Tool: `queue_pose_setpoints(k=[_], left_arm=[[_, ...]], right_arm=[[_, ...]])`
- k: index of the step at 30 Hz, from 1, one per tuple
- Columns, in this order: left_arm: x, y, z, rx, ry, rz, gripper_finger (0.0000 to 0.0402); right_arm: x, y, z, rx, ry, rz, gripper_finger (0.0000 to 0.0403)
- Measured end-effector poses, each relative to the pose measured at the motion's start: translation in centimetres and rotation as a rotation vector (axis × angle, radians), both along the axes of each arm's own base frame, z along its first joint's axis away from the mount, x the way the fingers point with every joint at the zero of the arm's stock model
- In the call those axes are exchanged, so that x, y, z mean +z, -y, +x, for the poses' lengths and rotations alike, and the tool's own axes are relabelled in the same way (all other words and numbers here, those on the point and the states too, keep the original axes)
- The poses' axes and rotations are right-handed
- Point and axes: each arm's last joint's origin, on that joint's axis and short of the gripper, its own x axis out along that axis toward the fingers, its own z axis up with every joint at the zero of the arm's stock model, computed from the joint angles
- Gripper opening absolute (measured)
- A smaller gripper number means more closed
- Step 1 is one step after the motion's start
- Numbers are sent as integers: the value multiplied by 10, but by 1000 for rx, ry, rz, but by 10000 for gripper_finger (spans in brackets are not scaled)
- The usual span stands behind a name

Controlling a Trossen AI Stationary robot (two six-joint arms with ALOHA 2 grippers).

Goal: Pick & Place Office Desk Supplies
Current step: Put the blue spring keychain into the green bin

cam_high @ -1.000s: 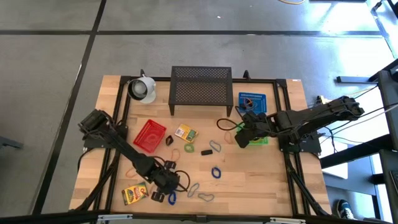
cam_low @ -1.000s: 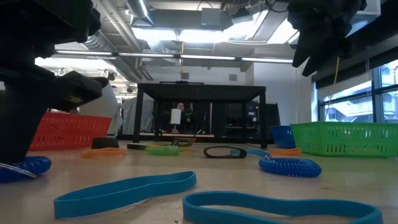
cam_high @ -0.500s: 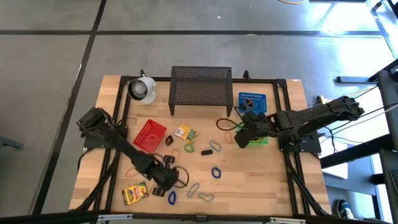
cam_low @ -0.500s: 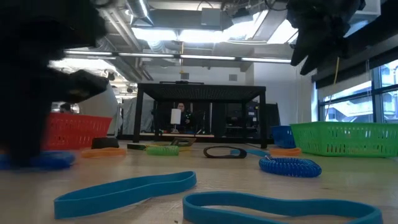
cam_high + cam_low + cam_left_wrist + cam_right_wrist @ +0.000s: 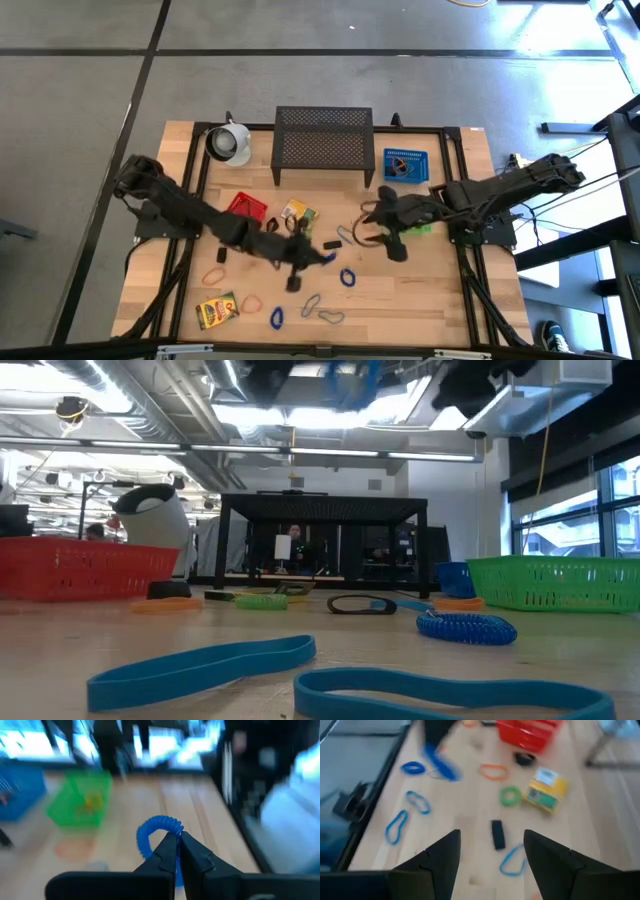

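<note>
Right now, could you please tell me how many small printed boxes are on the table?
2: one printed box lies in the middle beside the red basket, the other near the table corner at the high view's lower left. Others may be hidden.

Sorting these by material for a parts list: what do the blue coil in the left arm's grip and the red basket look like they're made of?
Blue coil: looks like springy plastic cord, judging by its tight spiral turns and smooth sheen; the left gripper has its jaws shut on it. Red basket: probably molded plastic, going by its slotted sides.
</note>
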Motion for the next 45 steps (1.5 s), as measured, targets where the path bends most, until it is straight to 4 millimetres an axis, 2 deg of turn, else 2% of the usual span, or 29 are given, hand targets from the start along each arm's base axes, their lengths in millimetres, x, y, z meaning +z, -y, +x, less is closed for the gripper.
queue_pose_setpoints(k=[7, 14, 32, 38, 45], left_arm=[[16, -25, 18, 77, 225, -89, 3], [14, -29, 25, 117, 284, -105, 3], [15, -26, 25, 154, 304, -110, 3], [15, -21, 24, 140, 304, -101, 3], [15, -19, 23, 95, 303, -56, 3]], right_arm=[[3, -7, 0, 175, 74, -187, 219], [6, -3, 3, 58, 119, -284, 219], [6, -3, 3, -56, 111, -161, 219], [7, -5, 3, -57, 100, -45, 219], [14, -7, 8, -53, 188, -8, 219]])
